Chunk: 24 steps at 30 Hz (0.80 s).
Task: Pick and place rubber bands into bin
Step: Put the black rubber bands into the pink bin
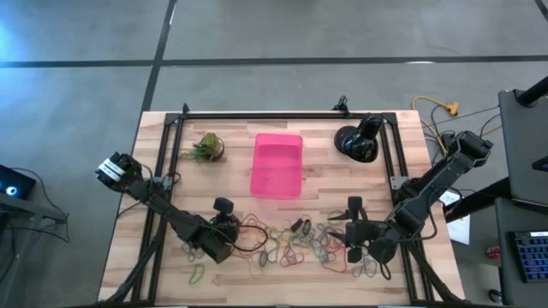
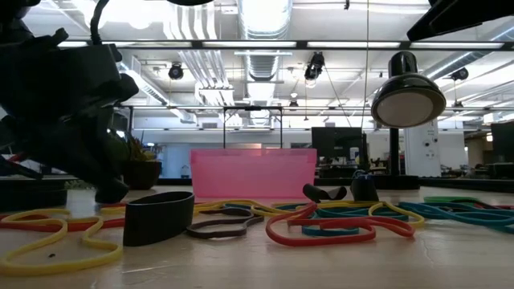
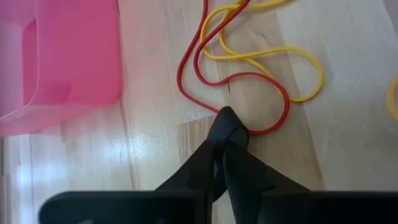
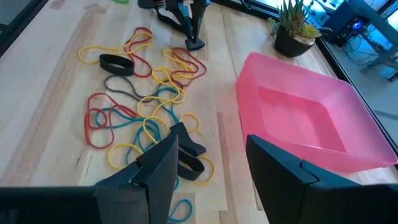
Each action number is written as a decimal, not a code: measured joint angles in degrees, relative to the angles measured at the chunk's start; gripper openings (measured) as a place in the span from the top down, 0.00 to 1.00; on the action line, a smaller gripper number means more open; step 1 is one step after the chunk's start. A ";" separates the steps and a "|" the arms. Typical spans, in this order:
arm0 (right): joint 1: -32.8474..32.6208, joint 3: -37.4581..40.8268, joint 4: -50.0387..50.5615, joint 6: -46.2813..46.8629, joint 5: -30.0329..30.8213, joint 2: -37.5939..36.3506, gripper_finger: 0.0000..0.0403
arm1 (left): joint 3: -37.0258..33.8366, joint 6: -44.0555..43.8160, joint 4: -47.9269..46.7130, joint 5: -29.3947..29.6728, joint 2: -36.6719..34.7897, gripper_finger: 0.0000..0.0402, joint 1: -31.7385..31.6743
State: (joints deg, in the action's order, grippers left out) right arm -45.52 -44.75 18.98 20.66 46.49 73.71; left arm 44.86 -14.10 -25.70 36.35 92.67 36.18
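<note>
We log the left gripper [image 3: 227, 127] down at the wooden table [image 1: 163, 257], fingertips pinched together on the edge of a thin red rubber loop [image 3: 205, 74] that lies tangled with a yellow one [image 3: 280, 56]; gripping at the loop's rim should let it lift free of its neighbour. The remaining rubber bands [image 1: 295, 244] sprawl across the near half of the table. The bright pink translucent plastic bin [image 1: 276, 164] sits just beyond them, seemingly empty, an easy reach. The right gripper [image 4: 208, 158] waits beside the pile, fingers spread, holding nothing.
</note>
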 joint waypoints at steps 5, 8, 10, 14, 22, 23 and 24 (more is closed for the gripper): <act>0.00 0.00 0.00 -1.22 -0.01 0.00 0.54 | 0.24 -0.03 -0.10 -0.02 -0.01 1.00 0.00; 0.00 0.00 0.00 -1.37 0.01 0.00 0.54 | 1.03 -0.03 -0.32 -0.02 -0.01 1.00 0.00; 0.00 -0.01 0.00 -1.37 0.01 0.00 0.54 | 2.08 0.52 -0.31 0.00 -0.09 1.00 0.00; 0.00 0.00 -0.04 -1.37 0.01 0.00 0.54 | 4.72 3.94 -0.30 1.97 -0.95 1.00 0.00; 0.00 -0.01 -0.08 -1.40 0.01 -0.02 0.54 | 8.93 14.32 0.44 17.18 -3.49 1.00 -0.90; 0.00 0.00 -0.09 -1.57 0.01 -0.02 0.54 | 9.29 16.29 1.30 19.61 -3.51 1.00 -1.43; 0.00 0.00 -0.09 -1.80 0.01 -0.02 0.54 | 9.58 18.69 2.60 21.63 -3.51 1.00 -2.18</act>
State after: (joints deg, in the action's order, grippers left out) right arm -45.52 -44.75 18.90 18.87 46.50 73.69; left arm 54.45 4.59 -23.10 57.99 89.17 34.01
